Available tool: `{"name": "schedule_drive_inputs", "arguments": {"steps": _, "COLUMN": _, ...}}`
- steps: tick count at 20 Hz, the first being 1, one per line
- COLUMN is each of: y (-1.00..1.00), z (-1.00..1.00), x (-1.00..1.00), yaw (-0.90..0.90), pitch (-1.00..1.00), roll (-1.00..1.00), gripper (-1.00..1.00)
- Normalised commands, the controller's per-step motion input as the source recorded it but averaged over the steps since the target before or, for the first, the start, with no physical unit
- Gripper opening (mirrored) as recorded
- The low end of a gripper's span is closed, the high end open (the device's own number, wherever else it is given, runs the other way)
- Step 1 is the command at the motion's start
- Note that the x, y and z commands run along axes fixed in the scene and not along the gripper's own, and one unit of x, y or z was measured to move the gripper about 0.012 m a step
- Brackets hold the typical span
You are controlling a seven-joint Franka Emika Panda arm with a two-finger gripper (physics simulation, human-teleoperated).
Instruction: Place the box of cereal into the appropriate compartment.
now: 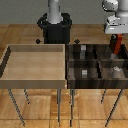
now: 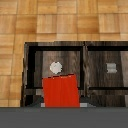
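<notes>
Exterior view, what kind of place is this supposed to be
Probably a simulated lab sorting station, not a real room. A plain light wooden tray and a dark divided bin stand on thin legs over wood flooring, and the gripper holds a red box of cereal above the bin.

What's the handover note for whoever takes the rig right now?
Tool: shut on the box of cereal, held upright above the dark compartment tray at the exterior view's right, over its far right corner.
Light wooden tray at the exterior view's left holds nothing visible.
Small grey blocks sit in some compartments; a round pale item lies in the front right one.
Done: box picked and carried over.
Left: lower into the right compartment, release, retreat.
</notes>
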Motion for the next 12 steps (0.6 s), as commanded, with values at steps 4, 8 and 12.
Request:
{"name": "schedule_drive_inputs", "arguments": {"steps": 4, "y": 0.25, "z": 0.29, "x": 0.00, "yaw": 0.00, "pitch": 0.00, "roll": 0.00, "gripper": -1.00}}
{"name": "schedule_drive_inputs", "arguments": {"steps": 8, "y": 0.00, "z": 1.00, "x": 0.00, "yaw": 0.00, "pitch": 0.00, "roll": 0.00, "gripper": -1.00}}
{"name": "schedule_drive_inputs", "arguments": {"steps": 12, "y": -0.06, "z": 0.75, "x": 0.00, "yaw": 0.00, "pitch": 0.00, "roll": 0.00, "gripper": -1.00}}
